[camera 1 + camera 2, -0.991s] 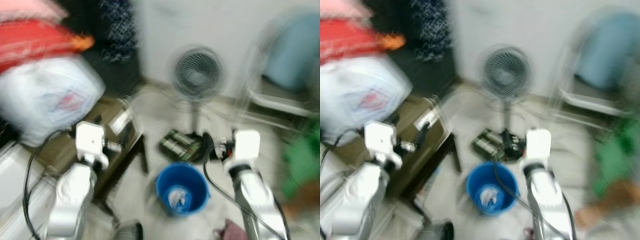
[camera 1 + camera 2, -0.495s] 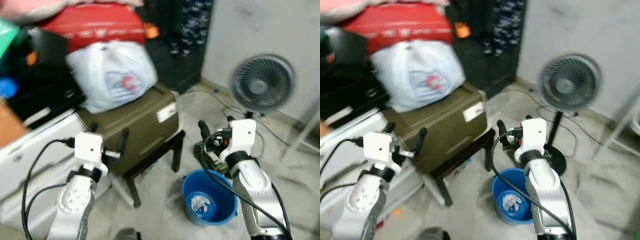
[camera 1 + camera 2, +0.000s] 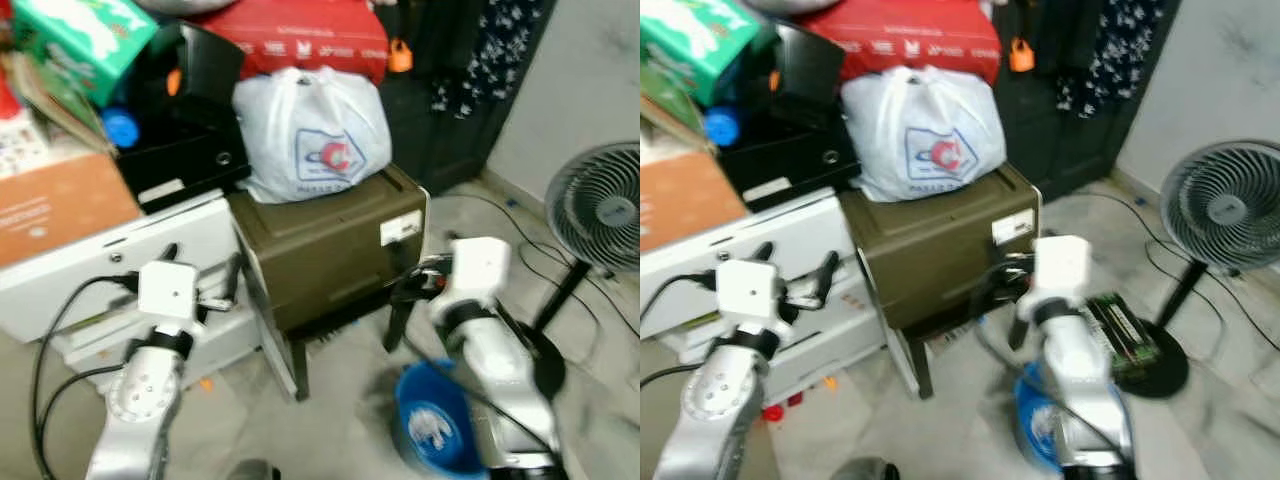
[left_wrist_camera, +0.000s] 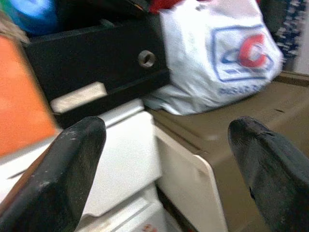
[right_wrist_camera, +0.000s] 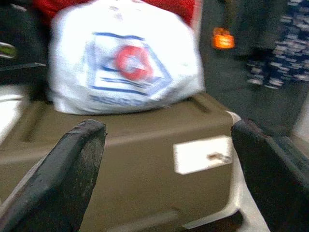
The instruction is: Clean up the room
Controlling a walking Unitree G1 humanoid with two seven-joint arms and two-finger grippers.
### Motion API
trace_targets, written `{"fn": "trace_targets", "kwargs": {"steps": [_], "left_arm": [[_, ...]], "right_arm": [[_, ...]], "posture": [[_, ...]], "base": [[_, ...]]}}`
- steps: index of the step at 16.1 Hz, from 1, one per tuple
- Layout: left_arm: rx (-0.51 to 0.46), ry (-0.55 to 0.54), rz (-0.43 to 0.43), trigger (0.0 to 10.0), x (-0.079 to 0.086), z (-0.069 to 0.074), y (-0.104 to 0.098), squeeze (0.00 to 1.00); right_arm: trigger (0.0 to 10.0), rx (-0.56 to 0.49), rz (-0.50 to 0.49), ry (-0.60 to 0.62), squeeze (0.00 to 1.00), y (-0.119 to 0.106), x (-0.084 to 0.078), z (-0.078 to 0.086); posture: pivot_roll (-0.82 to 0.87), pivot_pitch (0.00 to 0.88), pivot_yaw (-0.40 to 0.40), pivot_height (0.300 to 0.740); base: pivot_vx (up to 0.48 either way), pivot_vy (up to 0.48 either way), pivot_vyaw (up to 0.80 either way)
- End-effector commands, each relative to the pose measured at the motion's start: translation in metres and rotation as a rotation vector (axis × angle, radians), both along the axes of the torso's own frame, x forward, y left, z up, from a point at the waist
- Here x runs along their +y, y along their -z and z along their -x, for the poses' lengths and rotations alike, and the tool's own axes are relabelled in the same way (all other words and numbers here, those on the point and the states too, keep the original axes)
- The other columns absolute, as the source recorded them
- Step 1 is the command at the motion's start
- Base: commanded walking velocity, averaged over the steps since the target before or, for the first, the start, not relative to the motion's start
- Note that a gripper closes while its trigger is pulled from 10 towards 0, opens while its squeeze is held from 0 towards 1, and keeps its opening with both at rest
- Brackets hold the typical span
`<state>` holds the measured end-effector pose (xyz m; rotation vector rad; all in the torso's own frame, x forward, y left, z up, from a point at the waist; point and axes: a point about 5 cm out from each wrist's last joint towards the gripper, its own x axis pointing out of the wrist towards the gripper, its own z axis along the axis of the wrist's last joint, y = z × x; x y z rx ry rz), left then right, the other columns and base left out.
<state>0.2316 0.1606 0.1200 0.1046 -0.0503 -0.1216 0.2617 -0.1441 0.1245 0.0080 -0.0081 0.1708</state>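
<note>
Stock before me, as seen from my head.

Olive box [image 3: 335, 245]: centre, on a dark low table [image 3: 395, 325] whose leg stands just beside the blue bucket.
White bag [image 3: 315, 135] with red and blue logo: on top of the olive box, leaning against the black case beside it.
Black case [image 3: 185, 165]: to the left of the bag, on a white cabinet [image 3: 110, 270].
Red case [image 3: 300, 40]: behind and above the bag.
Green carton [image 3: 85, 35], blue cap [image 3: 118, 128], orange box [image 3: 60, 215]: stacked at the far left.
Dark patterned cloth [image 3: 500, 70]: hanging at the back right, against the wall.
Fan [image 3: 600, 210]: on a stand at the right, its round base on the floor.
Blue bucket [image 3: 435, 425]: on the floor under my right arm, something white inside.
Green pack [image 3: 1120, 330]: flat on the floor between bucket and fan base.

My left tool [image 4: 166, 169]: fingers spread wide, holding nothing, raised toward the white cabinet and the box edge.
My right tool [image 5: 169, 174]: fingers spread wide, holding nothing, facing the olive box front and its white label [image 5: 203, 154].
</note>
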Motion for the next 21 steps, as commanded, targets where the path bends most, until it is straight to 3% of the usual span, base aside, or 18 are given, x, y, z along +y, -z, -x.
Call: {"fn": "trace_targets", "kwargs": {"steps": [1, 8, 14, 21], "left_arm": [[-0.004, 0.020, 0.007, 10.0, -0.006, -0.001, -0.001, 0.00], [0.014, -0.004, 0.003, 10.0, -0.007, 0.002, 0.001, 0.00], [-0.002, 0.017, 0.019, 10.0, -0.008, -0.004, -0.003, 0.00], [-0.020, 0.041, 0.036, 10.0, -0.009, -0.004, -0.007, 0.00]], "right_arm": [[10.0, 0.006, 0.015, 0.028, 0.00, 0.001, -0.007, 0.000], [10.0, 0.014, 0.024, 0.027, 0.00, 0.002, -0.007, -0.004], [10.0, 0.009, 0.034, 0.020, 0.00, -0.001, -0.007, -0.006], [10.0, 0.004, 0.033, 0.015, 0.00, -0.001, -0.005, -0.009]], "posture": [[-0.07, 0.000, 0.027, 0.740], [-0.05, 0.000, 0.015, 0.740], [-0.06, 0.000, 0.001, 0.740], [-0.06, 0.000, 0.004, 0.740]], "base": [[0.000, 0.000, 0.80], [0.000, 0.000, 0.80], [0.000, 0.000, 0.80], [0.160, 0.000, 0.00]]}}
